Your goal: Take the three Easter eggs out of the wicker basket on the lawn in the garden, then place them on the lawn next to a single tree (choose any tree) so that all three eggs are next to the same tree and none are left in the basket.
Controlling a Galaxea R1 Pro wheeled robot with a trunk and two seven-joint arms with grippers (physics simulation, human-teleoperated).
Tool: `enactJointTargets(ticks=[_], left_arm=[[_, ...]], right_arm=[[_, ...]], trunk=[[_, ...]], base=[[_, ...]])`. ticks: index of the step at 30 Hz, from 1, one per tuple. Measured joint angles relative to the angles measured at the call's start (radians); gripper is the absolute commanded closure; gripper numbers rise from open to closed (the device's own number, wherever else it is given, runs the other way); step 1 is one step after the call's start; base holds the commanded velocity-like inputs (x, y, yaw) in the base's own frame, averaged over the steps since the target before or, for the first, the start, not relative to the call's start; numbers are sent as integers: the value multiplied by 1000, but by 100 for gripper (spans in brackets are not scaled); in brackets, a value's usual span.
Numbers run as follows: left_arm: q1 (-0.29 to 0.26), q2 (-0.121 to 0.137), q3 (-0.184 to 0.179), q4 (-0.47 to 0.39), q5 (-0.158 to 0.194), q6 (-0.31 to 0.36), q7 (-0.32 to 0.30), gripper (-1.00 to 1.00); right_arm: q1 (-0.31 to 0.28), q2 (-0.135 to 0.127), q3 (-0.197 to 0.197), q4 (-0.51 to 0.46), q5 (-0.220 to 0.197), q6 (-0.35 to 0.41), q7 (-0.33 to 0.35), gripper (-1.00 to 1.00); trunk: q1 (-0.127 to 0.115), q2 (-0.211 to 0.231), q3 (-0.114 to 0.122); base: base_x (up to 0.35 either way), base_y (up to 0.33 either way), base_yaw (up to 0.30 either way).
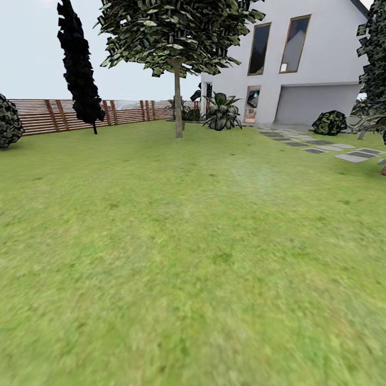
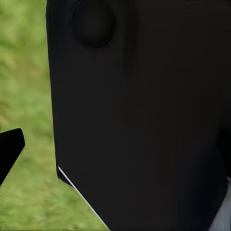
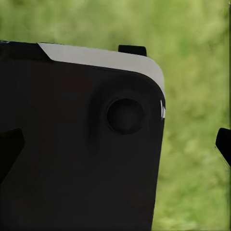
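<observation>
Green lawn stretches to a distant tree; dark robot housing blocks both wrist views, so neither claw's state can be told.

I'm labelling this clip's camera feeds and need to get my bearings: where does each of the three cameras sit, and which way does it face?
Head view: on the robot's head, facing forward across the lawn toward a tree, a wooden fence and a white house; no arm shows.
Left wrist view: on the left arm, looking down past a large black robot body panel at grass; one dark fingertip at the edge.
Right wrist view: on the right arm, likewise facing a black panel over grass.
Shared: both wrist views show the robot's black body and blurred lawn.
</observation>
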Motion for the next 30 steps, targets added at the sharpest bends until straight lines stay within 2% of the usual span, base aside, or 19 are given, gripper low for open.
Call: enactJointTargets(ticks=[6, 14, 30], left_arm=[[0, 2, 8, 0, 0, -1, -1, -100], [0, 2, 8, 0, -1, -1, -1, -100], [0, 4, 9, 0, -1, -1, -1, -100]], right_arm=[[0, 0, 0, 0, 0, -1, 0, -100], [0, -1, -1, 0, -1, -3, 0, -100], [0, -7, -3, 3, -6, -3, 0, -100]], trunk=[[0, 0, 0], [0, 0, -8], [0, 0, -9]], base=[[339, 0, 34], [339, 0, 175], [339, 0, 9]])
